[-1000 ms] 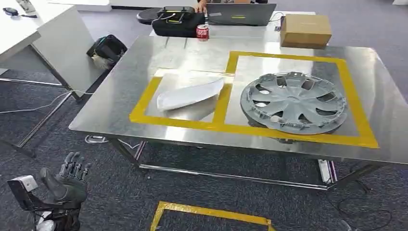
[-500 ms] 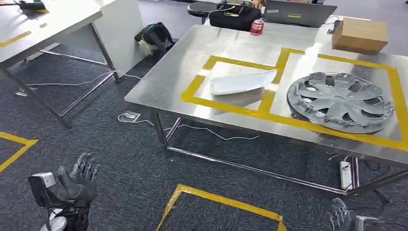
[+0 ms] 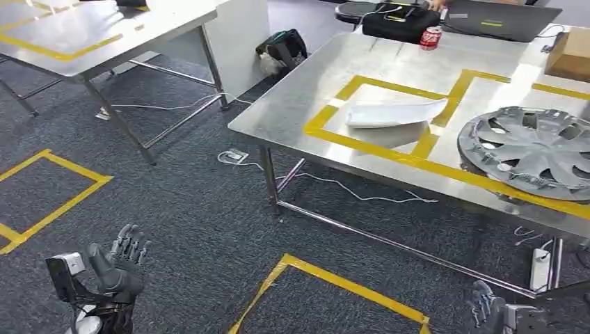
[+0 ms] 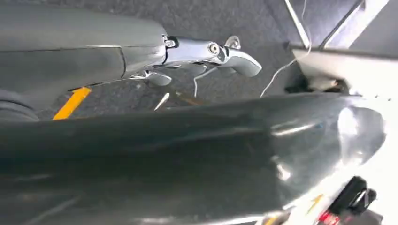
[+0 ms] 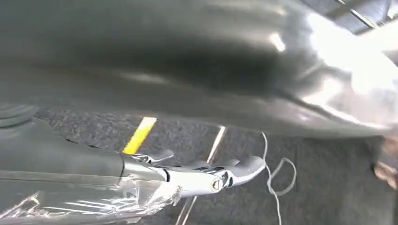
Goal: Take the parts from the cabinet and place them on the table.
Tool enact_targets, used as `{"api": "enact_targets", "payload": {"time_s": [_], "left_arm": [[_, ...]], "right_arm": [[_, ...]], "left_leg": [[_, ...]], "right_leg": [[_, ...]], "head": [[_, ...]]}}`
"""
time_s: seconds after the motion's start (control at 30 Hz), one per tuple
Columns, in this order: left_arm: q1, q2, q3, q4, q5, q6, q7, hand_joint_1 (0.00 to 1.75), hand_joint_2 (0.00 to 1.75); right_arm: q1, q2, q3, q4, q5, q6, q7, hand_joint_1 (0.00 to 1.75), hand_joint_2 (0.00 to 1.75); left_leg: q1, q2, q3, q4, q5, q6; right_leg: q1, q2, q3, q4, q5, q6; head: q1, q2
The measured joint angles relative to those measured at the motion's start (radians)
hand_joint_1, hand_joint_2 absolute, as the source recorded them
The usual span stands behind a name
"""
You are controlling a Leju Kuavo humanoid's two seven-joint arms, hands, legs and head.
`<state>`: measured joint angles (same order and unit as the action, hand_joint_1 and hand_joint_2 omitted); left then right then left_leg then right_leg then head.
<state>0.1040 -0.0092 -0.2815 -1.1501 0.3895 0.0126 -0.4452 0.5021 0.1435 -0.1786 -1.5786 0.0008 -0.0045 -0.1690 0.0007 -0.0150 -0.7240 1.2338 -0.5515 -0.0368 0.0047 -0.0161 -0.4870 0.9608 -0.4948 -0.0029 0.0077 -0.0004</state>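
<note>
head view first: the steel table stands on the right of the scene, and two parts already lie on it inside the yellow tape frames. the white curved panel sits in the left frame, and the grey wheel cover rests in the right frame, running off the picture's right edge. so that much of the job looks done. no cabinet appears here, so whether more parts wait there cannot be told. a second table stands far left, and a red can, a black bag and a cardboard box sit along the far edge. low at near left, the left hand hangs over the carpet, fingers apart and upright, holding nothing. at near right, the right hand just peeks in, also with nothing in it as far as can be seen.

left wrist view: the left hand's fingers stretch out straight over the dark carpet, bare, which backs up the empty hand. a floor cable trails nearby.

right wrist view: the right hand's fingers lie extended and loose, nothing between them. this settles what the head view barely shows. a strip of yellow floor tape and a looping white cable lie beyond.
</note>
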Motion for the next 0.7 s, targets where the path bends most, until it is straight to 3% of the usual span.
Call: {"api": "enact_targets", "payload": {"time_s": [0.03,0.07,0.1,0.13,0.17,0.2,0.23,0.27,0.37,0.4,0.43,0.47,0.5,0.53,0.57,0.6,0.63,0.67,0.7], "left_arm": [[0.001,0.002,-0.001,0.002,0.0,0.0,-0.001,0.0,0.0],[0.002,0.004,-0.003,0.003,0.001,-0.001,-0.002,0.0,0.0],[0.002,0.005,-0.003,0.005,0.001,-0.002,-0.003,0.0,0.0],[0.002,0.006,-0.003,0.006,0.001,-0.003,-0.005,0.0,0.0],[0.002,0.006,-0.004,0.006,0.001,-0.003,-0.006,0.0,0.0],[0.0,0.006,-0.005,0.006,0.0,-0.004,-0.008,0.0,0.0],[-0.003,0.006,-0.007,0.006,0.0,-0.006,-0.011,0.0,0.0],[-0.002,0.005,-0.007,0.006,-0.001,-0.006,-0.013,0.0,0.0],[0.003,0.008,-0.007,0.008,-0.002,-0.006,-0.016,0.0,0.0],[0.003,0.008,-0.007,0.008,-0.002,-0.006,-0.018,0.0,0.0],[0.0,0.01,-0.006,0.008,-0.003,-0.006,-0.018,0.0,0.0],[-0.002,0.01,-0.008,0.008,-0.003,-0.006,-0.019,0.0,0.0],[-0.001,0.01,-0.01,0.008,-0.004,-0.006,-0.019,0.0,0.0],[0.002,0.01,-0.01,0.008,-0.006,-0.006,-0.019,0.0,0.0],[0.003,0.011,-0.01,0.009,-0.007,-0.006,-0.019,0.0,0.0],[0.003,0.011,-0.01,0.01,-0.009,-0.006,-0.02,0.0,0.0],[0.002,0.011,-0.011,0.01,-0.011,-0.006,-0.021,0.0,0.0],[0.002,0.011,-0.011,0.01,-0.013,-0.006,-0.021,0.0,0.0],[0.002,0.011,-0.011,0.01,-0.013,-0.006,-0.022,0.0,0.0]], "right_arm": [[0.0,-0.004,0.005,0.003,-0.001,-0.005,0.0,0.0,0.0],[0.0,-0.009,0.01,0.006,-0.003,-0.01,-0.002,0.0,0.0],[-0.001,-0.013,0.017,0.008,-0.008,-0.016,-0.003,0.0,0.0],[-0.002,-0.018,0.024,0.01,-0.011,-0.023,-0.005,0.0,0.0],[-0.002,-0.023,0.029,0.012,-0.015,-0.026,-0.006,0.0,0.0],[-0.002,-0.027,0.032,0.013,-0.017,-0.032,-0.008,0.0,0.0],[-0.001,-0.032,0.037,0.015,-0.019,-0.039,-0.011,0.0,0.0],[-0.002,-0.039,0.043,0.016,-0.02,-0.042,-0.014,0.0,0.0],[-0.008,-0.05,0.058,0.019,-0.026,-0.055,-0.017,0.0,0.0],[-0.009,-0.052,0.063,0.02,-0.029,-0.057,-0.018,0.0,0.0],[-0.009,-0.058,0.066,0.021,-0.033,-0.059,-0.021,0.0,0.0],[-0.006,-0.063,0.07,0.025,-0.035,-0.063,-0.02,0.0,0.0],[-0.005,-0.066,0.073,0.028,-0.036,-0.066,-0.021,0.0,0.0],[-0.005,-0.069,0.074,0.032,-0.037,-0.069,-0.021,0.0,0.0],[-0.005,-0.07,0.077,0.034,-0.037,-0.071,-0.021,0.0,0.0],[-0.005,-0.073,0.08,0.036,-0.039,-0.074,-0.021,0.0,0.0],[-0.006,-0.074,0.081,0.038,-0.04,-0.075,-0.022,0.0,0.0],[-0.006,-0.078,0.084,0.04,-0.042,-0.077,-0.022,0.0,0.0],[-0.008,-0.081,0.085,0.041,-0.043,-0.079,-0.024,0.0,0.0]], "left_leg": [[0.004,0.002,-0.012,0.046,-0.01,-0.006],[0.009,0.003,0.0,0.045,0.002,-0.01],[0.013,0.005,0.031,0.004,0.028,-0.014],[0.016,0.016,0.088,-0.08,0.065,-0.017],[0.017,0.043,0.146,-0.169,0.093,-0.022],[0.018,0.1,0.195,-0.238,0.098,-0.025],[0.011,0.093,0.199,-0.25,0.103,-0.01],[0.012,0.084,0.191,-0.253,0.095,-0.001],[0.013,0.051,0.182,-0.256,0.097,0.03],[0.014,0.042,0.179,-0.256,0.099,0.034],[0.013,0.031,0.175,-0.256,0.102,0.04],[0.012,0.018,0.171,-0.256,0.104,0.044],[0.009,0.005,0.167,-0.256,0.106,0.047],[0.007,-0.008,0.166,-0.255,0.107,0.048],[0.006,-0.02,0.165,-0.255,0.108,0.049],[0.005,-0.035,0.166,-0.255,0.109,0.049],[0.005,-0.052,0.167,-0.254,0.11,0.047],[0.006,-0.067,0.168,-0.253,0.111,0.045],[0.007,-0.079,0.167,-0.253,0.113,0.043]], "right_leg": [[-0.001,-0.015,-0.004,0.001,0.003,0.002],[-0.001,-0.03,-0.008,0.001,0.005,0.004],[-0.002,-0.045,-0.01,0.002,0.006,0.007],[-0.005,-0.06,-0.01,0.003,0.006,0.01],[-0.006,-0.072,0.0,0.007,0.005,0.015],[0.0,-0.082,-0.002,0.012,0.001,0.023],[0.002,-0.094,-0.015,0.023,-0.001,0.031],[0.005,-0.104,-0.009,0.023,-0.003,0.035],[0.001,-0.125,-0.008,0.023,-0.009,0.054],[-0.004,-0.069,-0.018,0.045,-0.03,0.06],[-0.008,-0.021,-0.047,0.113,-0.069,0.061],[-0.008,0.001,-0.09,0.204,-0.112,0.062],[-0.007,0.011,-0.135,0.293,-0.145,0.062],[-0.007,0.014,-0.164,0.348,-0.157,0.061],[-0.007,0.014,-0.172,0.354,-0.144,0.059],[-0.006,0.016,-0.156,0.317,-0.109,0.056],[-0.006,0.022,-0.119,0.231,-0.056,0.052],[-0.008,0.042,-0.073,0.13,-0.004,0.049],[-0.013,0.092,-0.04,0.058,0.009,0.047]], "head": [[0.0,0.0],[0.0,0.0],[0.0,0.0],[0.0,0.0],[0.0,0.0],[-0.001,0.0],[-0.005,0.0],[0.001,0.0],[-0.005,0.0],[0.004,0.0],[0.008,0.0],[0.009,0.0],[0.011,0.0],[0.011,0.0],[0.011,0.0],[0.011,0.0],[0.012,0.0],[0.012,0.0],[0.012,0.0]]}}
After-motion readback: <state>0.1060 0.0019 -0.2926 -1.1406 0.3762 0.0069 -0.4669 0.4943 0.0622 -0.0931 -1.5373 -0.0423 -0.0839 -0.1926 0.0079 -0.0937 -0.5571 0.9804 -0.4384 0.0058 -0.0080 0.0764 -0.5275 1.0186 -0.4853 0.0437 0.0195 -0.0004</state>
